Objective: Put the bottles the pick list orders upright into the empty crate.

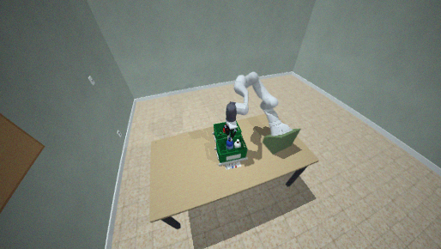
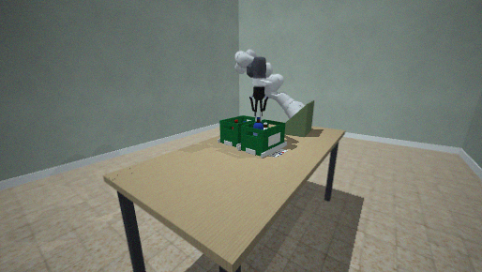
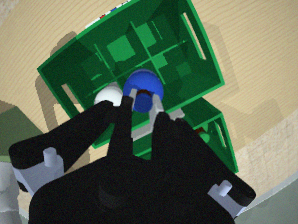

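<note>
My gripper [image 1: 231, 138] [image 2: 258, 115] [image 3: 143, 99] is shut on the neck of a blue bottle [image 1: 229, 146] [image 2: 258, 126] [image 3: 144, 81]. The bottle is upright in the near green crate [image 1: 221, 157] [image 2: 249, 143] [image 3: 211, 71]; its base is hidden, so I cannot tell if it touches the crate floor. A white bottle [image 1: 238, 144] [image 3: 108, 94] stands beside it in the same crate. The other green crate [image 2: 229, 133] [image 3: 228, 145] is behind; red [image 1: 225, 130] [image 2: 236, 121] shows inside. The pick list [image 1: 232, 166] [image 2: 281, 153] lies beside the near crate, too small to read.
The two crates stand close together on the wooden table [image 1: 184, 172] [image 2: 202, 188]. A green slanted panel [image 1: 280, 142] [image 2: 301, 121] stands by the arm's base. Crate walls and dividers surround the held bottle, with the white bottle close by.
</note>
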Controlling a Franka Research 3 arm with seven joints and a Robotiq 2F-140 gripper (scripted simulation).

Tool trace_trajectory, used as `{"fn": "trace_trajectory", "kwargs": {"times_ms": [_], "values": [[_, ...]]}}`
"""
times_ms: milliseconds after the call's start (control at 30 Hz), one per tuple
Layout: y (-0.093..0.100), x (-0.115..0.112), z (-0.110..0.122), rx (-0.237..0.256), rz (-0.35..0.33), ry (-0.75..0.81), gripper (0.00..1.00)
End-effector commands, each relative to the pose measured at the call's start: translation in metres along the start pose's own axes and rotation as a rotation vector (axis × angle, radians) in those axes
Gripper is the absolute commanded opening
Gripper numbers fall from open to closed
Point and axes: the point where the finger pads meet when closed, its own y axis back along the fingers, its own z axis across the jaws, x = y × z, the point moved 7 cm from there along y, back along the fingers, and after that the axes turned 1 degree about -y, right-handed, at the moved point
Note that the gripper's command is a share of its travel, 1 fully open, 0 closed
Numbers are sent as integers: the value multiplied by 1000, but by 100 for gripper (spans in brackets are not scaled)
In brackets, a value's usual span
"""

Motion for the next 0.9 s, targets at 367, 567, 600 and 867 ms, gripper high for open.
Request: {"fn": "trace_trajectory", "kwargs": {"times_ms": [367, 567, 600, 867], "values": [[-9, 3, 0, -4, 14, -7, 0], [-15, 3, 0, -4, 14, -7, 0], [-16, 3, 0, -4, 14, -7, 0], [-22, 4, 0, -4, 14, -7, 0]]}}
